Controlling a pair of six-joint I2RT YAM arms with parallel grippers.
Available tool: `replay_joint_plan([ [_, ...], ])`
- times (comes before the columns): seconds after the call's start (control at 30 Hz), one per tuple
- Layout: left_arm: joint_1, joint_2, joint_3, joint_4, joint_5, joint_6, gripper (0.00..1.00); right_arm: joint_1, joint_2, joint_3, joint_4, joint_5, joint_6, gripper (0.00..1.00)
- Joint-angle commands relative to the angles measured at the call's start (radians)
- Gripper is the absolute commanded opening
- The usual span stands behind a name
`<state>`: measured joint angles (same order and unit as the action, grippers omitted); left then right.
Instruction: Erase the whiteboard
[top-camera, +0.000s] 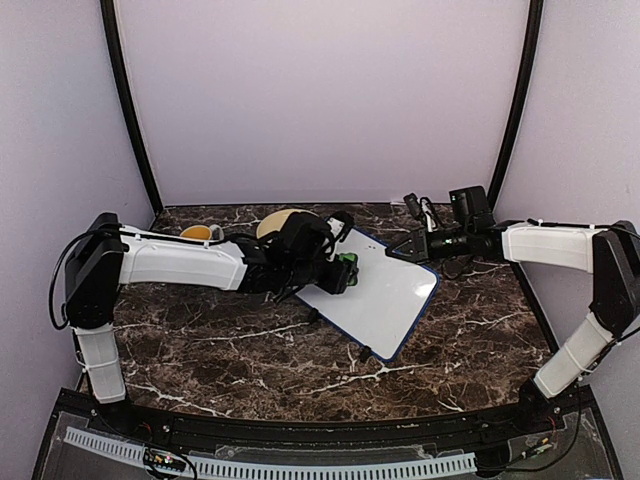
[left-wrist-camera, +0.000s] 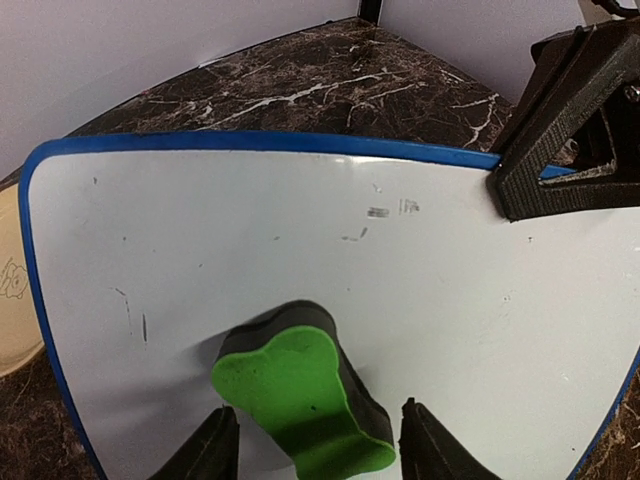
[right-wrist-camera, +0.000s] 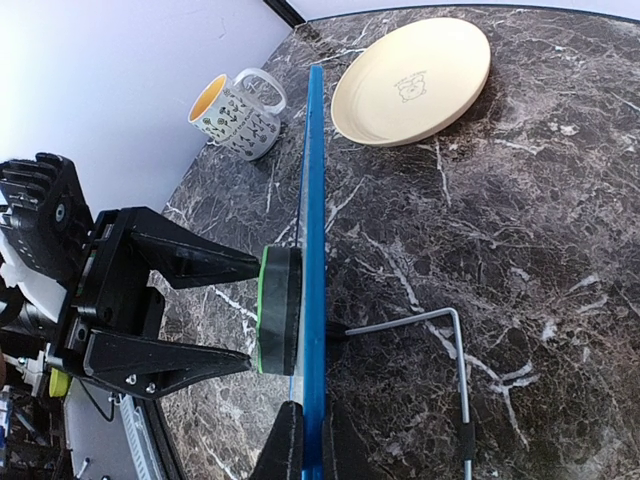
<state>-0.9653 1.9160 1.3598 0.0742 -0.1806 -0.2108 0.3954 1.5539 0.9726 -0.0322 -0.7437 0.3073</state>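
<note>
Two robot arms meet at a whiteboard (top-camera: 385, 290) propped at a tilt near the middle of the far edge of a dark marble table (top-camera: 230, 350). A plate (top-camera: 272, 222) and mug (top-camera: 200, 232) sit toward the far left corner. From above, the left hand (top-camera: 345, 272) is over the board's left part, and the right hand (top-camera: 405, 248) pinches its far right edge.

The left wrist view shows a green and black eraser (left-wrist-camera: 300, 400) flat on the white surface. The left hand's fingers (left-wrist-camera: 215, 450) are spread on either side, not squeezing it, and faint marks show on the board.

The right wrist view shows the board edge-on, clamped between the right hand's closed fingers.

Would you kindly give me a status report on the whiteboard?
Left gripper jaws open astride green eraser on whiteboard. Right gripper shut on its edge. Faint marks on it. Nothing obstructing.
</note>
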Motion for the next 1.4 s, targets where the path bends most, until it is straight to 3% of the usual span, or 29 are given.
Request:
replay_joint_plan([
  [0.0, -0.003, -0.085, -0.038, 0.025, 0.0, -0.056, 0.61, 0.025, 0.015, -0.017, -0.051, -0.029, -0.043, 0.0],
  [0.13, -0.001, -0.097, -0.06, 0.039, 0.028, -0.101, 0.71, 0.025, 0.015, -0.018, -0.052, -0.029, -0.045, 0.0],
  [0.23, -0.001, -0.091, -0.052, 0.023, 0.032, -0.131, 0.74, 0.025, 0.015, -0.015, -0.052, -0.029, -0.044, 0.0],
  [0.77, 0.0, 0.0, 0.036, -0.031, -0.051, -0.231, 0.66, 0.025, 0.009, -0.013, -0.055, -0.031, -0.045, 0.0],
  [1.03, 0.0, 0.038, 0.055, -0.03, -0.018, -0.228, 0.56, 0.025, 0.009, -0.013, -0.057, -0.028, -0.047, 0.0],
  [1.37, 0.021, 0.037, 0.065, -0.045, -0.076, -0.19, 0.28, 0.025, 0.01, -0.011, -0.06, -0.028, -0.051, 0.0],
])
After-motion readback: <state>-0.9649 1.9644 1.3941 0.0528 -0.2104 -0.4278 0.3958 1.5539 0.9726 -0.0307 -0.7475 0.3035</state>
